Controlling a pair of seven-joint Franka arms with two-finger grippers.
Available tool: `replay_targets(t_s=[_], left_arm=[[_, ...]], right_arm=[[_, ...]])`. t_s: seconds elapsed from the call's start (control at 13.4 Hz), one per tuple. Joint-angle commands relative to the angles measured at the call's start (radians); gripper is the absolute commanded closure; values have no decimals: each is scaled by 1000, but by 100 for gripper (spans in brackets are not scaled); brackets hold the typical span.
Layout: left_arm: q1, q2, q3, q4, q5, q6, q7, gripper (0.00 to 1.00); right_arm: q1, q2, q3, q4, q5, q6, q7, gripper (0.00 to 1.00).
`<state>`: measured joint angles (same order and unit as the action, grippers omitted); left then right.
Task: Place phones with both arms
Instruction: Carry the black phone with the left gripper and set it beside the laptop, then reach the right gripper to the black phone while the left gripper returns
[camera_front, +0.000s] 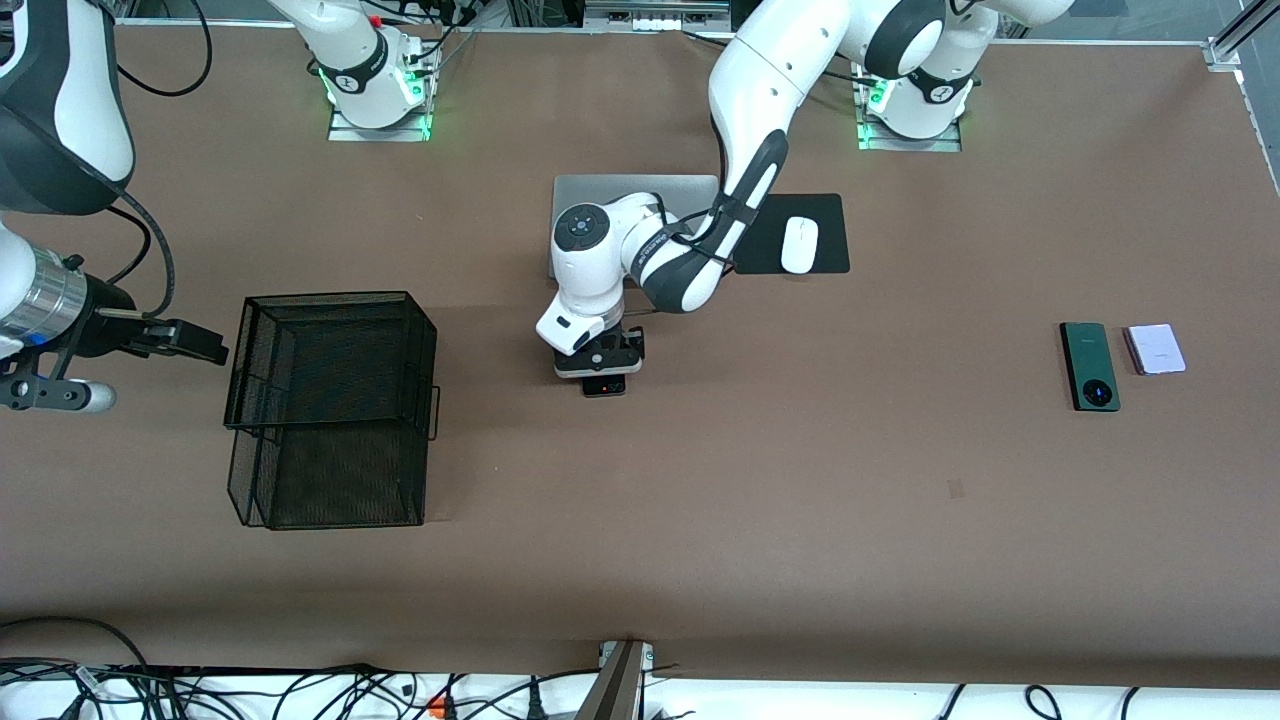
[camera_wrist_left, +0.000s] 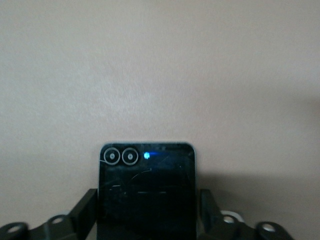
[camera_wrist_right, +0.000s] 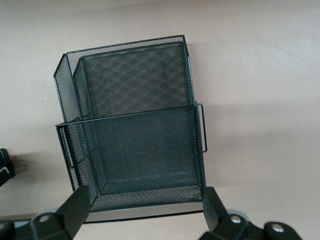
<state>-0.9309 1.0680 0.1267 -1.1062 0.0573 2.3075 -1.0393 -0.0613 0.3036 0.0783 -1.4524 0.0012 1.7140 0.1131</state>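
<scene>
You will find the right gripper (camera_front: 205, 345) at the middle height of the frame, at the right arm's end of the table (camera_front: 800, 520). It hangs in the air just beside the black mesh basket (camera_front: 330, 400). In the right wrist view its fingers (camera_wrist_right: 77, 205) stand wide apart with nothing between them and touch nothing. The basket (camera_wrist_right: 135, 140) lies below them. This arm waits.

At the centre of the frame the left gripper (camera_front: 600, 365) is down at the table, directly over the small black phone (camera_front: 604, 386). Only the phone's near edge shows below the gripper in the front view. In the left wrist view the black phone (camera_wrist_left: 146, 190) lies flat on the table, with its two camera rings and a blue light at its free end. The fingers (camera_wrist_left: 86, 210) stand one at each long edge, and a thin gap shows at one side. Record this claw as parted around the phone, not clamped.

Above the gripper, in the upper middle of the frame, a silver laptop (camera_front: 600, 190) lies partly under the arm. Beside it a white mouse (camera_front: 799, 245) rests on a black pad (camera_front: 830, 215).

Toward the left arm's end, at mid height, the dark green phone (camera_front: 1089, 366) lies flat. The lilac-white phone (camera_front: 1155, 349) lies just beside it, nearer the table's end. They are apart from each other and well apart from both grippers.
</scene>
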Motion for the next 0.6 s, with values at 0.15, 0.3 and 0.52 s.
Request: replay_targets(t_s=[0.15,0.3,0.52], left_arm=[[93,-138,13,20,4,-218,78,0],[159,-244,-7,-76,-30,-293,189,0],[246,-458,-9,-332,-28,-301,339,0]], right_arm=[[-5,6,5,23,14,-22,-3,0],[-6,6,5,27,11,-23,-13,0],[11,6,21,27,14,-30,-7,0]])
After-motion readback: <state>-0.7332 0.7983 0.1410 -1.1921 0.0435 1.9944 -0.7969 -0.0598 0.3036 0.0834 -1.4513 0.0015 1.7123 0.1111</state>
